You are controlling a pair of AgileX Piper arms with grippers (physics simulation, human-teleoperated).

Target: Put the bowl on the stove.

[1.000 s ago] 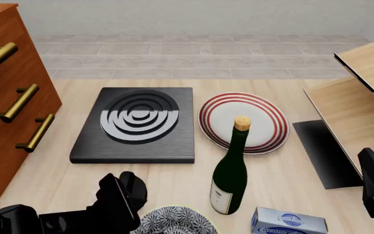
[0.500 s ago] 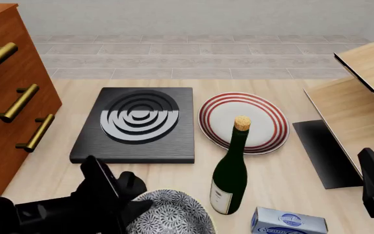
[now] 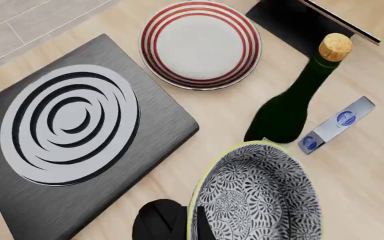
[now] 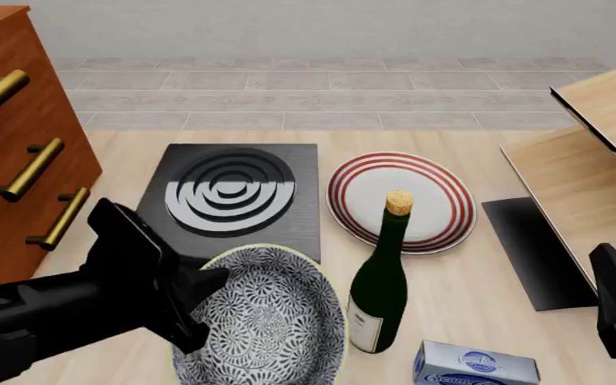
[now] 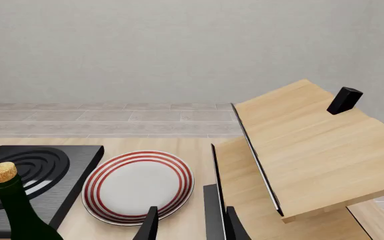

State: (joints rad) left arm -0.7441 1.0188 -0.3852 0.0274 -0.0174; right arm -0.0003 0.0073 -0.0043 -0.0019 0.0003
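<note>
The bowl (image 4: 260,321) is hanging tilted in the air, its near rim pinched by the left hand (image 4: 185,309), fingers clamped either side of the wall, and it is sitting just short of the stove's (image 4: 222,210) front edge, with the burner beyond it. That grip is looking thin: only one edge is being held, so the bowl could be swinging or slipping out as it travels. The wine bottle (image 4: 378,289) is standing just beside the bowl, on the side away from the stove's centre, and the far rim is risking a clip that topples it onto the red-ringed plate (image 4: 403,199). The right hand (image 5: 185,225) is waiting apart, fingers spread, holding nothing, over the bench (image 4: 468,297)
</note>
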